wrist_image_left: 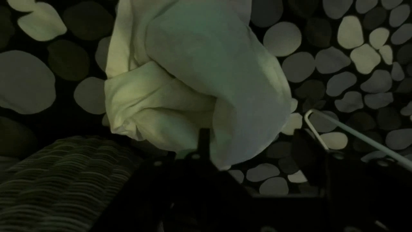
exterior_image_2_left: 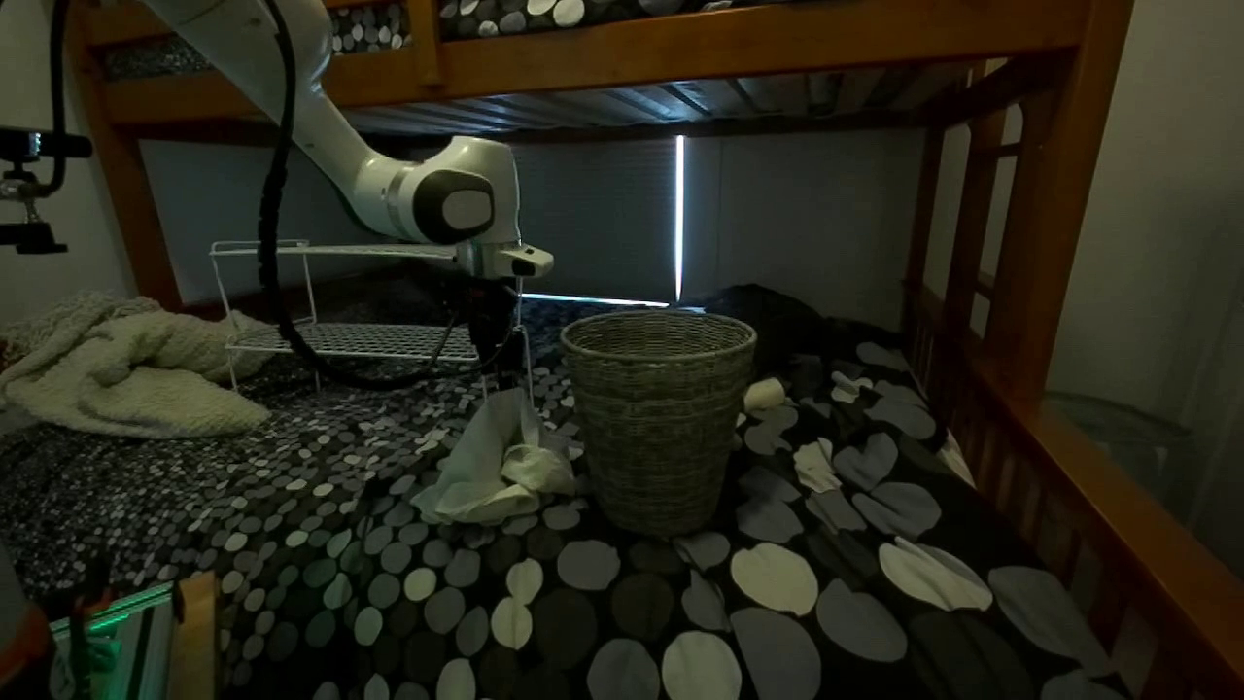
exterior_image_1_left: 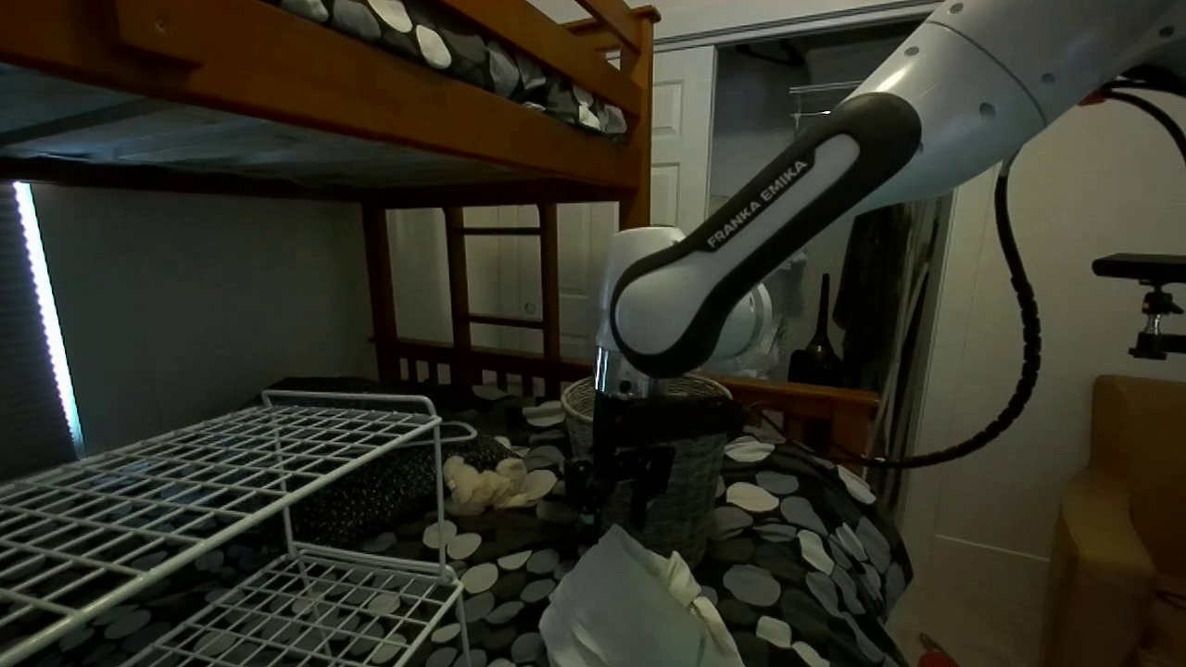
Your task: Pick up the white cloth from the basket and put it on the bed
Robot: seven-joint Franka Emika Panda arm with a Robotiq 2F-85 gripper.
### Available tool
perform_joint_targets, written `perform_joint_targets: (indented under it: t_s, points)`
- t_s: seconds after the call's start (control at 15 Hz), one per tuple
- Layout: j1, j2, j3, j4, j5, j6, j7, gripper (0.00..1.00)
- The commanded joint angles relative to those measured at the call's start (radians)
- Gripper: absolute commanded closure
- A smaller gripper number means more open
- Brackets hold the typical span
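Observation:
The white cloth (exterior_image_2_left: 496, 472) lies crumpled on the spotted bed (exterior_image_2_left: 622, 603), beside the basket. It also shows in an exterior view (exterior_image_1_left: 630, 602) and fills the upper middle of the wrist view (wrist_image_left: 209, 71). The woven basket (exterior_image_2_left: 651, 437) stands upright on the bed; its bottom inside is hidden. It shows at lower left in the wrist view (wrist_image_left: 64, 183). My gripper (wrist_image_left: 252, 145) is open, pointing down just above the cloth's raised peak. One finger overlaps the cloth in the wrist view; I cannot tell whether they touch. Bedding shows between the fingers.
A white wire rack (exterior_image_1_left: 222, 482) stands on the bed near the gripper; its corner shows in the wrist view (wrist_image_left: 312, 112). A cream blanket (exterior_image_2_left: 136, 374) lies on the bed. The wooden upper bunk (exterior_image_2_left: 739, 49) is overhead. A pale soft item (exterior_image_1_left: 482, 484) lies near the basket.

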Motion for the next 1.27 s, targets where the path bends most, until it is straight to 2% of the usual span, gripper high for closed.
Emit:
perform_joint_targets:
  t_s: [0.0,0.2,0.4,0.6,0.67,1.2]
  points:
    - [-0.005,-0.048,-0.024,0.1,-0.058,-0.237,-0.024,0.01]
    - [-0.016,-0.081,-0.041,0.195,-0.12,-0.391,-0.045,0.0]
    - [-0.034,-0.105,-0.055,0.276,-0.188,-0.47,-0.08,0.0]
    - [-0.05,-0.117,-0.067,0.334,-0.223,-0.48,-0.133,0.0]
    - [-0.045,-0.108,-0.06,0.314,-0.197,-0.454,-0.101,0.0]
    - [-0.053,-0.11,-0.064,0.34,-0.207,-0.462,-0.125,0.0]
